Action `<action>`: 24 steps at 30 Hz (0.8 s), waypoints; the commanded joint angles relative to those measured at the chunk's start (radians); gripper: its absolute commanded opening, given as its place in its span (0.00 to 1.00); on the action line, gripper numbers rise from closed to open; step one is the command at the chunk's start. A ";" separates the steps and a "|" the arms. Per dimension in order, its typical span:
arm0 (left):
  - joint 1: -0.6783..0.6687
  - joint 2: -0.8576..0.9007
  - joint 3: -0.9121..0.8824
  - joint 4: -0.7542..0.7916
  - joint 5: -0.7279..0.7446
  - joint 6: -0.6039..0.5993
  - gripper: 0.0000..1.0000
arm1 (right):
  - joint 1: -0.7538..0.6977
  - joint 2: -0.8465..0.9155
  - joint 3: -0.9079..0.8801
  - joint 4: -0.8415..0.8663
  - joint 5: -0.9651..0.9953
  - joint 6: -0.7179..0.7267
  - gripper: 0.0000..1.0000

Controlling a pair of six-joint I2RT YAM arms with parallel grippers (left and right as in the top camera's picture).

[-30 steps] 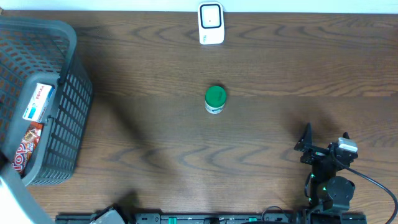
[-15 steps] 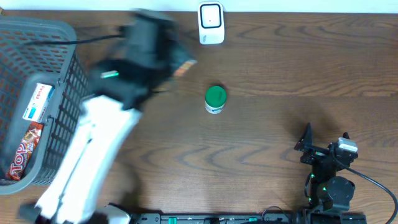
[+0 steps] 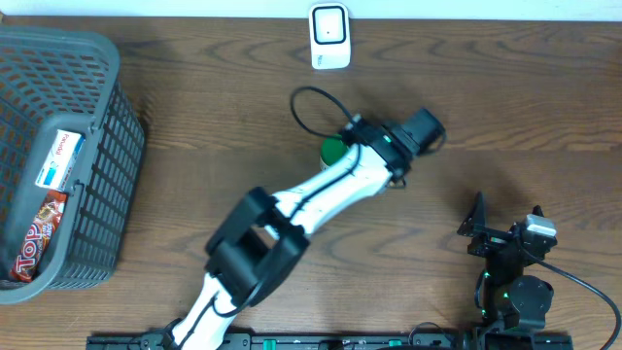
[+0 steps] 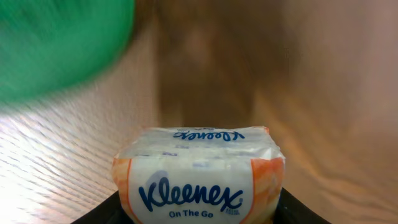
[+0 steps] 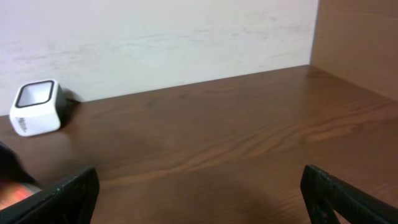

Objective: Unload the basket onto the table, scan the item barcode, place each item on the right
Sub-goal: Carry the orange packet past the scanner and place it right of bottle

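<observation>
Left gripper point(image 3: 422, 129) is clenched on the Kleenex pack point(image 4: 199, 180), long axis across the fingers, over mid-tabletop beside the green jar point(image 3: 328, 151). Scanner point(image 3: 329, 37) lies farther back and leftward of it. Right gripper point(image 3: 507, 219) is spread wide, empty, well apart.

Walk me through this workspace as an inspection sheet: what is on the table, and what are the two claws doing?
Surface: brown wood-grain table.
Job's things: Kleenex pack, gripped on the left arm; white scanner at the far edge.
Clutter: green-lidded container mid-table, partly hidden by the left arm; grey basket at the left, holding a box and a snack pack.
Grippers: left gripper shut on the Kleenex pack; right gripper open, holding nothing.
Cables: black cable loop on the left arm; second cable by the right arm.
Surroundings: pale wall behind the table.
</observation>
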 commanded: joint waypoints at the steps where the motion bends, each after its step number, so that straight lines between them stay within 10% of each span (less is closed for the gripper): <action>1: -0.026 0.061 0.006 -0.001 -0.024 -0.145 0.53 | 0.014 -0.004 -0.002 -0.003 0.002 -0.006 0.99; 5: -0.042 0.116 0.006 0.023 0.029 -0.193 0.58 | 0.014 -0.004 -0.002 -0.003 0.002 -0.006 0.99; 8: -0.041 0.093 0.014 0.091 0.085 -0.019 0.96 | 0.014 -0.004 -0.002 -0.003 0.002 -0.006 0.99; 24: 0.068 -0.655 0.080 0.110 -0.131 1.112 0.98 | 0.014 -0.004 -0.002 -0.003 0.002 -0.006 0.99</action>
